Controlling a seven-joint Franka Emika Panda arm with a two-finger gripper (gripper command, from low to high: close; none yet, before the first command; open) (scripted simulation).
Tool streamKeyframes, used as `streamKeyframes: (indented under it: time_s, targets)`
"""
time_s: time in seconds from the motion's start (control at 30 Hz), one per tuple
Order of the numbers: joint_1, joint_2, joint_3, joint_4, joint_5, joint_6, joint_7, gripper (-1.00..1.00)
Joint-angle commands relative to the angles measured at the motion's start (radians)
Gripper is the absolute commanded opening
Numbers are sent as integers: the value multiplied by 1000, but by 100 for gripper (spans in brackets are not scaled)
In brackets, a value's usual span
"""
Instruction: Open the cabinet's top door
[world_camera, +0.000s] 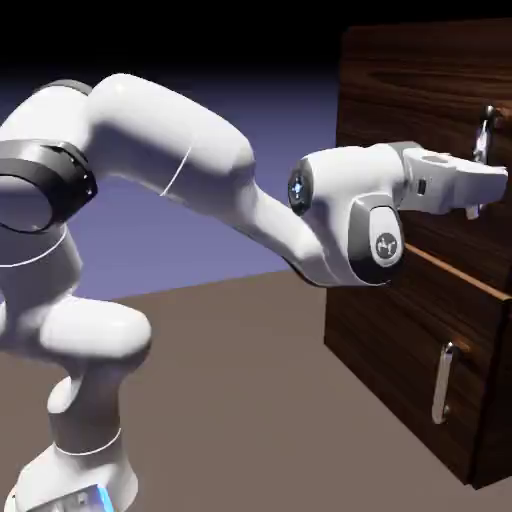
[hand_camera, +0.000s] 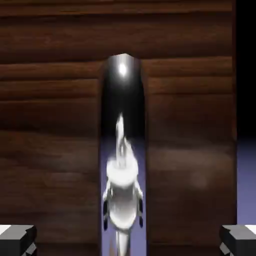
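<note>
No readable text, labels, numbers or signs anywhere

A: Exterior view? 
B: From beside the arm (world_camera: 200, 190), facing the cabinet (world_camera: 400, 80) at right, moderately near.
A: Hand view? 
B: Close, facing the top door (hand_camera: 190, 125); both share its handle (hand_camera: 121, 150).

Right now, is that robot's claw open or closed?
Open. In the hand view the two fingertips sit far apart at the bottom corners, with the top door's handle between them, untouched.

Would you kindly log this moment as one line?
phase: approach | end effector: open, at top door handle, not gripping | cabinet: both panels shut
</note>
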Motion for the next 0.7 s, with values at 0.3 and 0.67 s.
streamKeyframes:
  time_s: [0.3, 0.67]
  targets:
    - [-162, 28, 160, -64, 101, 12, -60, -100]
    - [-540, -10, 550, -221, 308, 14, -215, -100]
